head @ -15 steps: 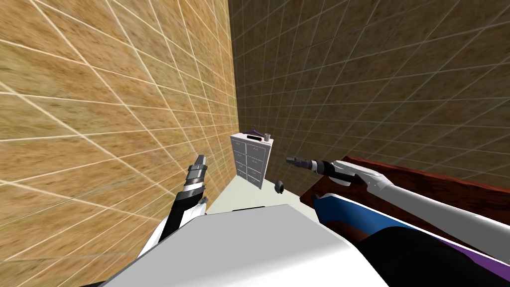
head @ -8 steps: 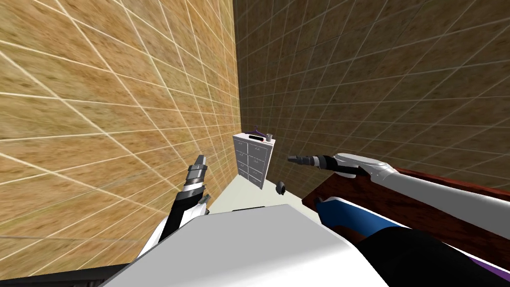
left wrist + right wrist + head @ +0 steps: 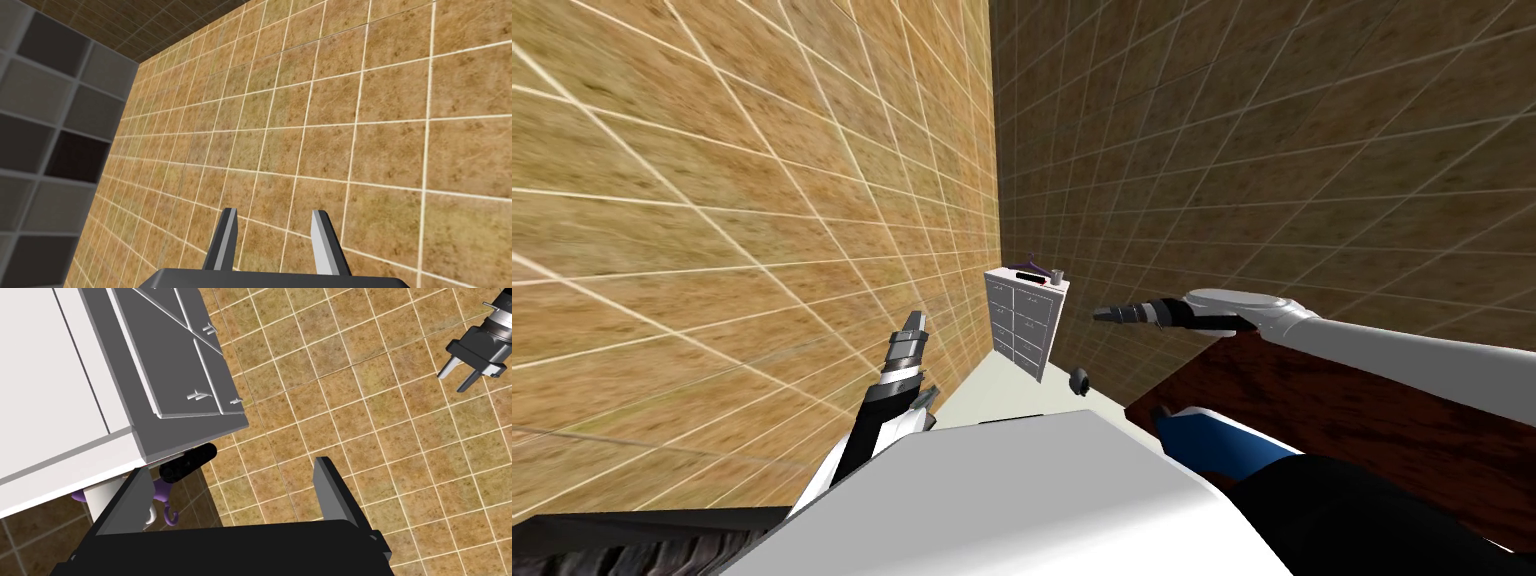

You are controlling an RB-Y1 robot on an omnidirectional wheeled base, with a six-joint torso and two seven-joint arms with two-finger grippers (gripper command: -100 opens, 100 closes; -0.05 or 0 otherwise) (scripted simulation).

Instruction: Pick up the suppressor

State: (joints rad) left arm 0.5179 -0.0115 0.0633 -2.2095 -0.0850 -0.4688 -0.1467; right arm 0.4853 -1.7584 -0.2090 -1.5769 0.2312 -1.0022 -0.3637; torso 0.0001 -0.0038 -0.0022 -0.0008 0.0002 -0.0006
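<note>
1. Right gripper [image 3: 232, 488]: fingers released and spread wide, with nothing between them.
2. Suppressor [image 3: 187, 463]: a black cylinder lying on top of the white drawer cabinet [image 3: 65, 413]. It sits ahead of the right fingers, apart from them and nearer 1 fingertip.
3. Purple hook [image 3: 161, 492]: lies just beside the suppressor.
4. Left gripper [image 3: 272, 235]: fingers released and empty, facing the tiled wall [image 3: 350, 125].

Left end effector [image 3: 275, 212], fingers [image 3: 227, 235] apart, facing tan tiled wall [image 3: 325, 125] beside grey grid [image 3: 45, 125], a flat tiled surface.
</note>
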